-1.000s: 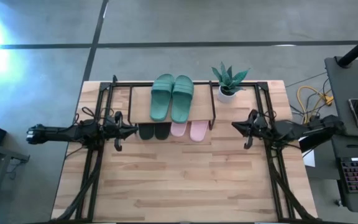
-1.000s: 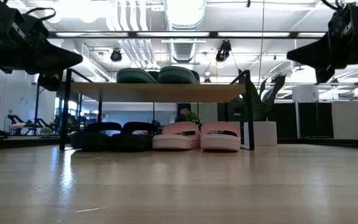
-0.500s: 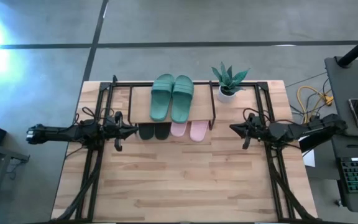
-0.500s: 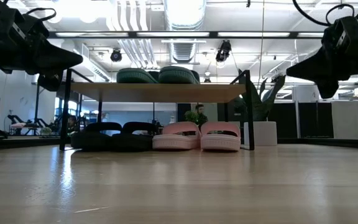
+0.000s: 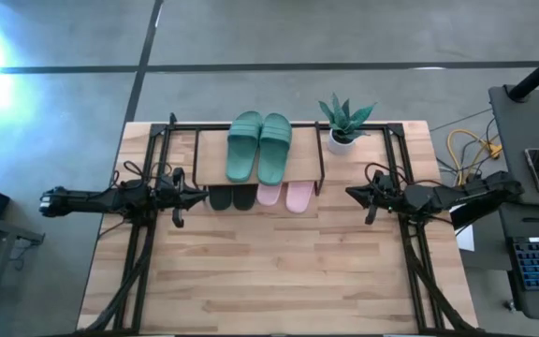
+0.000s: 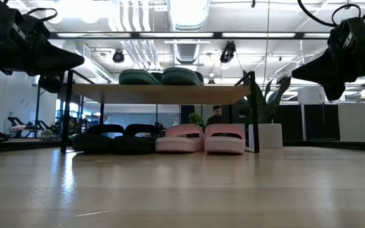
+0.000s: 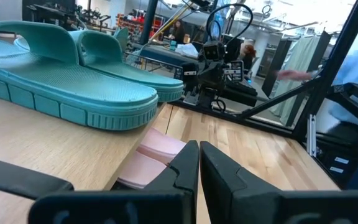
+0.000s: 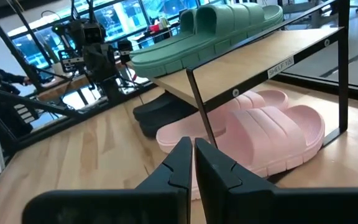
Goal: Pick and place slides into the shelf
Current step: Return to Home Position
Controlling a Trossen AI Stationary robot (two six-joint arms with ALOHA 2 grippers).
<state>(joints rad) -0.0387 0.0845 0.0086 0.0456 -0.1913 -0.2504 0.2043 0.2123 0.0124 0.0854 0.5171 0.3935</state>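
Room: open workshop with ceiling ducts and strip lights is showing beyond the wooden table (image 5: 279,281) in the low view; a person (image 6: 215,114) is standing far back.
Shelf: the shelf (image 5: 211,161) is standing at the table's far side, with a potted plant (image 5: 345,119) just beside it.
Slides on top: the green pair (image 5: 259,146) is lying side by side on the shelf's wooden top.
Slides below: the black pair (image 5: 232,197) and the pink pair (image 5: 284,196) are sitting on the table under the shelf, black beside pink, their near ends poking out past the board.
Long axis: all six slides are lying parallel, running from the table's near side to its far side; the green straps are sitting toward the far end, so the toes are probably pointing that way.
Progress: every slide appears to be placed already; nothing seems left but parking the arms.
Left gripper: the left gripper (image 5: 199,195) is hovering just beside the shelf's left end, fingers pressed together on nothing.
Right gripper: the right gripper (image 5: 352,193) is hanging off the shelf's right end, apart from it, jaws likewise closed and empty.
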